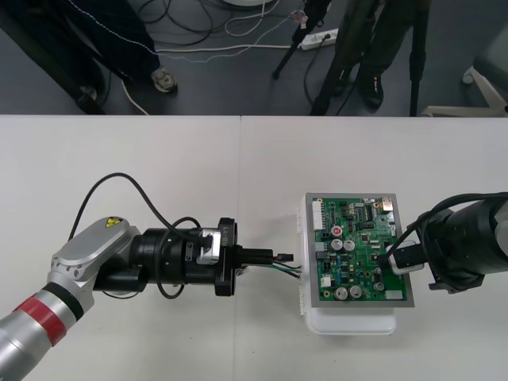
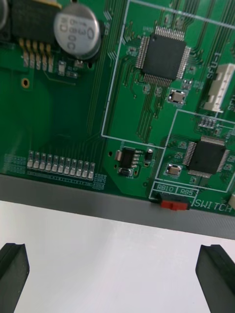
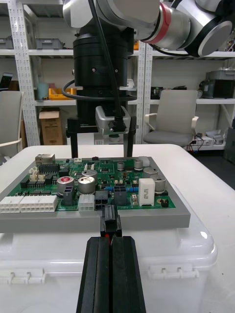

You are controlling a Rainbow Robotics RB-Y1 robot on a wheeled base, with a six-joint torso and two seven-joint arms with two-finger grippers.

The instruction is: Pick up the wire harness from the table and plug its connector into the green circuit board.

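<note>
The green circuit board [image 1: 357, 250] sits on its white base [image 1: 349, 321] right of the table's middle. My left gripper [image 1: 286, 259] reaches in from the left, level with the board's left edge, and green and black harness wires [image 1: 290, 271] trail under it toward that edge. In the left wrist view the left gripper [image 3: 110, 244] is shut on the small black plug [image 3: 110, 224], which is held just short of the grey rim of the board [image 3: 98, 183]; it is not seated. My right gripper [image 1: 389, 266] hovers over the board's right edge, and the right gripper [image 2: 115, 276] is open above the white table.
The other gripper [image 3: 100, 134] stands across the board from the plug, fingers apart. Tall capacitors [image 3: 87, 185] and white connectors [image 3: 22, 203] rise from the board near the plug. The table's far edge [image 1: 238, 117] borders dark floor with cables.
</note>
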